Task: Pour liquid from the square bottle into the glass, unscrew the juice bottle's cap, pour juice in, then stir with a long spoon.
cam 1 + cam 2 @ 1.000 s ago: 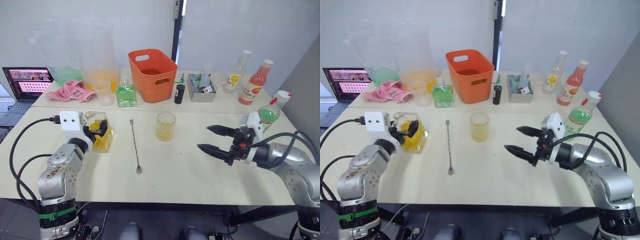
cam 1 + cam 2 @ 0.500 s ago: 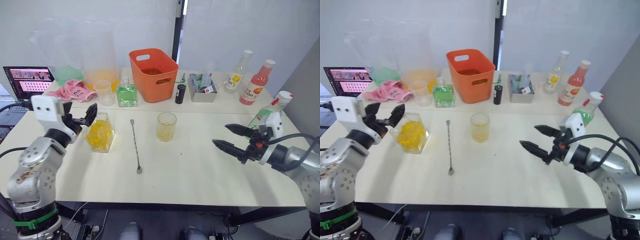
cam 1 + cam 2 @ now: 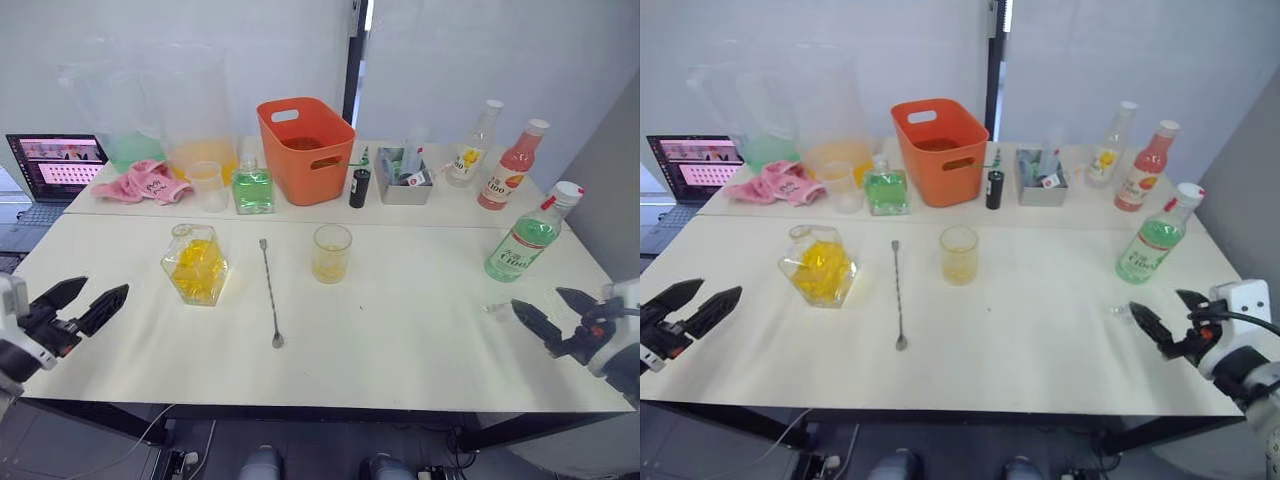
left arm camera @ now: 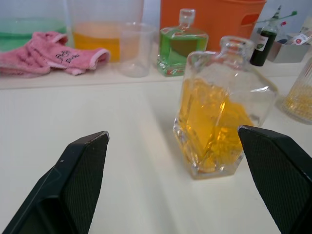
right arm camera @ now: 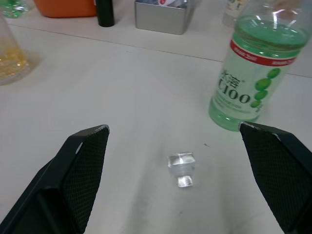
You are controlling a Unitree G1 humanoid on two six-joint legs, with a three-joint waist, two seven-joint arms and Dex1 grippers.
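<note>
On the table (image 3: 400,330) the long spoon (image 3: 270,292) lies lengthwise, bowl end toward me, between square bottle (image 3: 196,264) and glass (image 3: 331,253). My left gripper (image 3: 82,303) and right gripper (image 3: 550,315) both gape apart, holding nothing.

bright, even | soft shadows | wrist fingers sharp | no glare

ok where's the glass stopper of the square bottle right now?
The small clear glass stopper lies on the white table on the robot's right side, just in front of the green plastic juice bottle and ahead of the open right gripper.
</note>
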